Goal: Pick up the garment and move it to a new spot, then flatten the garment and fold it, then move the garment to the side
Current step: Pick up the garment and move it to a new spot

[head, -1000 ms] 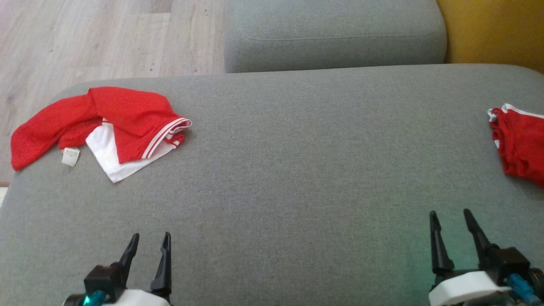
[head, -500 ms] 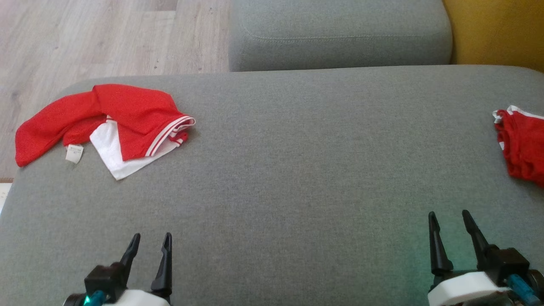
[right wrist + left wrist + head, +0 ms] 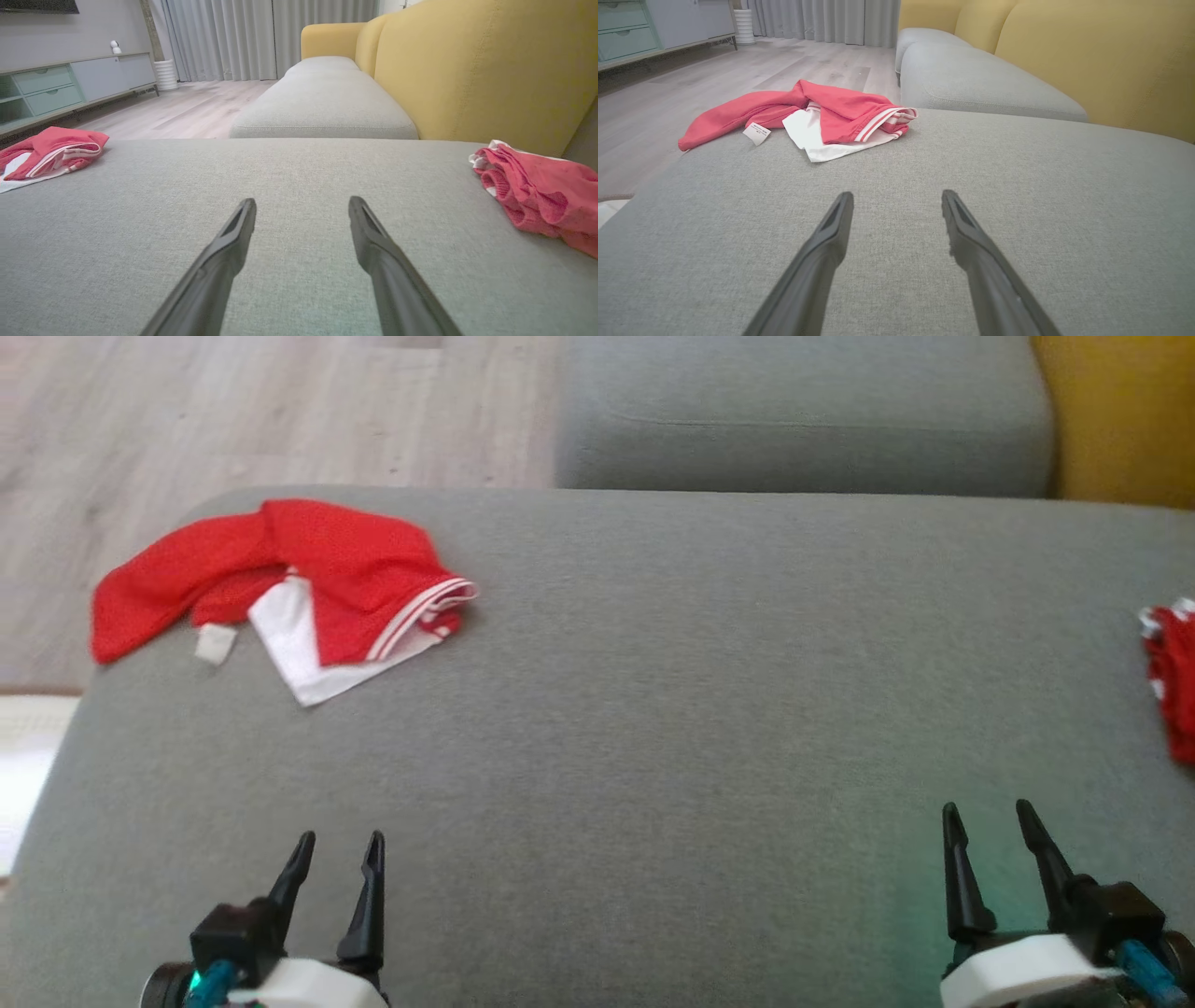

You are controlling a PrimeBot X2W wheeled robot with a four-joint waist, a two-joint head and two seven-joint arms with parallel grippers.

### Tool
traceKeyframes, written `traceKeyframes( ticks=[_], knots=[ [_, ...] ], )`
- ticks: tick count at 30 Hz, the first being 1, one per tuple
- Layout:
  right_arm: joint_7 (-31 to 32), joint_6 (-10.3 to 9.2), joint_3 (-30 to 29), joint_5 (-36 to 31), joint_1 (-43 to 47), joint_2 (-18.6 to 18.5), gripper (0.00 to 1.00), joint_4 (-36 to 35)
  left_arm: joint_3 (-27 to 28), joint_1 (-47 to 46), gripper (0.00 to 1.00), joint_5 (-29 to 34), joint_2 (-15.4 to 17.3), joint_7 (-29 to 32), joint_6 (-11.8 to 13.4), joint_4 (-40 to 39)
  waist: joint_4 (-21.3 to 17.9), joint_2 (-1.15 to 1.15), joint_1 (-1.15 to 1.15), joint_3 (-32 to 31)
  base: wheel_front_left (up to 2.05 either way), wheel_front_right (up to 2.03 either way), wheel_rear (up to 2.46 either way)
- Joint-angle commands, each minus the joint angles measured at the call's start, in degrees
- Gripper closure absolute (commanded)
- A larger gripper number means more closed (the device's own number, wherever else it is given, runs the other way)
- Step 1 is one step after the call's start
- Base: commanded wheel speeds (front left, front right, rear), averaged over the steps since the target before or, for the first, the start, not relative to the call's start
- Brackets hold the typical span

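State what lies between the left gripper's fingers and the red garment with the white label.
The stretch is bare: grey cushion alone separates the left gripper from the garment. The left wrist view shows it plainly.

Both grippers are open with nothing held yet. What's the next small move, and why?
Probably reach the left gripper forward toward the crumpled red-and-white garment. It lies unflattened near the far left corner of the grey cushion, roughly ahead of that arm, and that gripper is open and empty.

home living room | sofa point(image 3: 467, 70) | curtains point(image 3: 261, 37) | sideboard point(image 3: 70, 84)
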Motion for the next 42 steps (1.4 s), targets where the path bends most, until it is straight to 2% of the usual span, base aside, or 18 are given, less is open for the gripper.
traceKeyframes(
  ticks=[1,9,13,17,23,29,34,35,38,42],
  knots=[
    [-0.8,-0.04,1.5,0.4,-0.9,-0.3,0.0,-1.7,1.8,-3.0,0.0,0.1,-0.2,-0.5,0.1,-2.1,3.1,0.0,0.0,-0.2,0.0,0.0,0.0],
    [-0.8,-0.04,2.7,0.7,-1.4,-0.3,0.0,-1.2,2.2,-1.9,0.0,-0.4,-0.3,-0.5,0.5,-2.3,12.4,0.0,0.0,-0.9,0.0,0.0,0.0],
    [-0.8,-0.04,3.4,0.8,-2.4,-0.3,0.0,-0.7,2.9,-0.7,0.0,-0.6,-0.3,-0.5,0.8,-2.8,15.0,0.0,0.0,-1.4,0.0,0.0,0.0],
    [-0.8,-0.04,3.8,0.9,-2.9,-0.3,0.0,-0.3,3.5,-0.1,0.0,-0.7,-0.3,-0.5,0.9,-3.5,15.9,0.0,0.0,-1.7,0.0,0.0,0.0],
    [-0.8,-0.04,3.9,0.9,-2.7,-0.3,0.0,-0.3,3.9,-1.9,0.0,-1.9,-0.3,-0.5,0.2,-4.5,15.7,0.0,0.0,-1.5,0.0,0.0,0.0],
    [-0.8,-0.04,3.4,-0.3,-3.0,-0.3,0.0,-0.6,4.0,-9.7,0.0,-4.3,1.1,-0.3,-1.2,-4.3,13.9,0.0,0.0,1.2,0.0,0.0,0.0],
    [-0.8,-0.04,3.9,-1.7,-7.2,-2.5,0.0,-2.0,3.8,-21.7,0.0,-8.6,2.0,3.2,-1.8,-2.8,11.6,0.0,0.0,10.2,0.0,0.0,0.0],
    [-0.8,-0.04,4.6,-2.0,-9.7,-4.0,0.0,-2.5,3.8,-27.4,0.0,-11.6,2.0,5.4,-2.0,-1.2,10.6,0.0,0.0,14.2,0.0,0.0,0.0],
    [-0.8,-0.04,6.2,-2.4,-13.9,-7.0,0.0,-3.0,2.7,-35.8,0.0,-15.4,2.8,8.9,-2.3,1.9,9.1,0.0,0.0,20.3,0.0,0.0,0.0],
    [-0.7,-0.04,7.0,-2.0,-17.6,-10.6,0.0,-3.2,0.6,-45.1,0.0,-19.1,5.5,12.6,-2.4,8.5,7.6,0.0,0.0,24.8,0.0,0.0,0.0]
  ],
)
